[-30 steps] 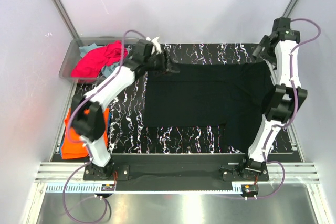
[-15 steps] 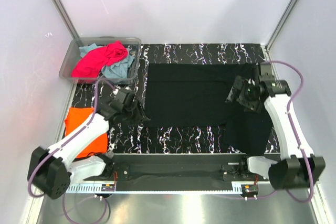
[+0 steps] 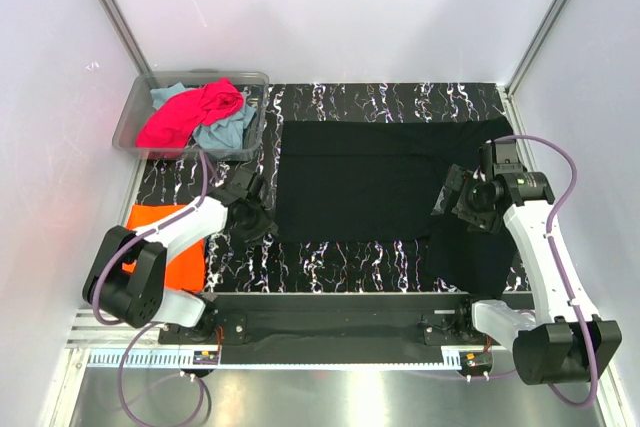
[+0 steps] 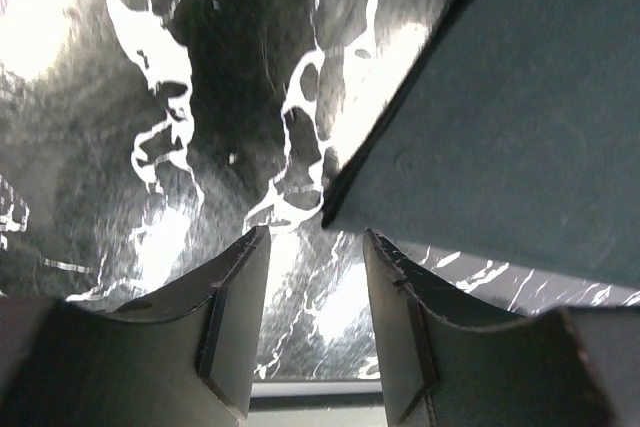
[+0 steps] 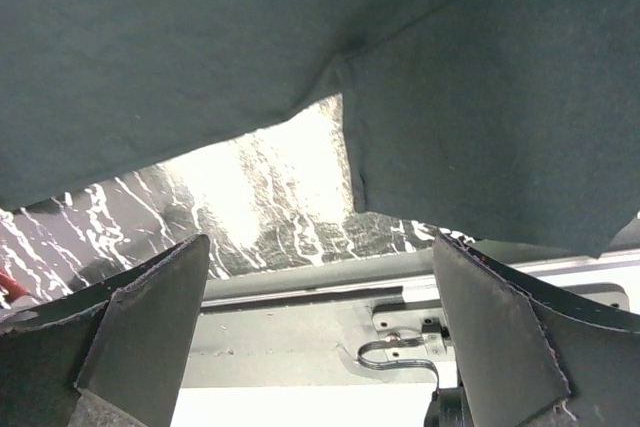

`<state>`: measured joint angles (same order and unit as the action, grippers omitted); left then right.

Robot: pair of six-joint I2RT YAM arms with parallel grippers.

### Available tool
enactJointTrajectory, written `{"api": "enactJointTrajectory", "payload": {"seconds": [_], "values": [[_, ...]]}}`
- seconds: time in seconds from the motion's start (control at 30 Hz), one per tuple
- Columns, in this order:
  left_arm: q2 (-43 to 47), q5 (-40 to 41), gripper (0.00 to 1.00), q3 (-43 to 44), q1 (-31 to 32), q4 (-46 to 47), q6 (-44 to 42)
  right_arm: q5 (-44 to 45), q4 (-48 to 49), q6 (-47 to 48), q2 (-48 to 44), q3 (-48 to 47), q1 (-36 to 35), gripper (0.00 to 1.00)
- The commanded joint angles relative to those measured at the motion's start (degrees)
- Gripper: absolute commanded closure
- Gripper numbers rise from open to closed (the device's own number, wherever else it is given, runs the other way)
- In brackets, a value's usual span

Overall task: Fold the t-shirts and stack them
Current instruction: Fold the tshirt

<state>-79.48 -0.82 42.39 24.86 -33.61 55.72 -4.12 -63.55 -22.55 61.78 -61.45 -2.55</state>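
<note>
A large black t-shirt [image 3: 390,177] lies spread flat on the marbled table, with one part reaching down at the front right [image 3: 470,252]. My left gripper [image 3: 256,219] is low beside the shirt's left edge. In the left wrist view it [image 4: 316,237] is open, with the shirt's corner [image 4: 345,202] just ahead of the fingertips and nothing between them. My right gripper [image 3: 450,197] hovers over the shirt's right side. Through the right wrist camera it [image 5: 320,242] stands wide open and empty, the black cloth [image 5: 300,37] ahead of it. An orange t-shirt [image 3: 170,247] lies folded at the left.
A clear plastic bin [image 3: 135,112] at the back left holds a magenta-pink t-shirt [image 3: 185,112] and a light teal-blue one [image 3: 225,132]. Bare marbled table [image 3: 330,252] shows in front of the black shirt. Grey walls and metal posts close in the sides and back.
My left arm left the shirt's back-left corner and swung to the shirt's front-left corner, its jaws narrowing. My right arm came down from the back right onto the shirt's right side.
</note>
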Motion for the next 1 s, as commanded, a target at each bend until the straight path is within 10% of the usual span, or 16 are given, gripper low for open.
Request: {"api": "enactJointTrajectory", "payload": {"seconds": [0.0,0.37,0.53,0.63,0.97], "values": [[-1.1,-1.5,0.53,-0.1,-0.8,3.8,-0.9,0.9,-0.4,-0.3,-1.1,1.2,0.2,0.0],[-5.4,-7.4,0.54,-2.7,-1.2,7.9,-0.5,6.4,0.0,-12.9,1.0,0.7,2.2,0.01],[-6.6,-8.3,0.72,-2.6,-3.4,7.6,-1.7,4.3,1.1,-15.5,1.0,3.0,13.4,0.03],[-6.9,-8.1,1.0,-1.4,-5.6,7.5,-5.0,0.9,1.9,-15.5,1.7,4.0,17.0,0.05],[-7.5,-4.4,1.0,9.0,-12.5,3.2,-15.0,0.9,4.9,-16.3,10.3,6.9,22.3,0.17]]}}
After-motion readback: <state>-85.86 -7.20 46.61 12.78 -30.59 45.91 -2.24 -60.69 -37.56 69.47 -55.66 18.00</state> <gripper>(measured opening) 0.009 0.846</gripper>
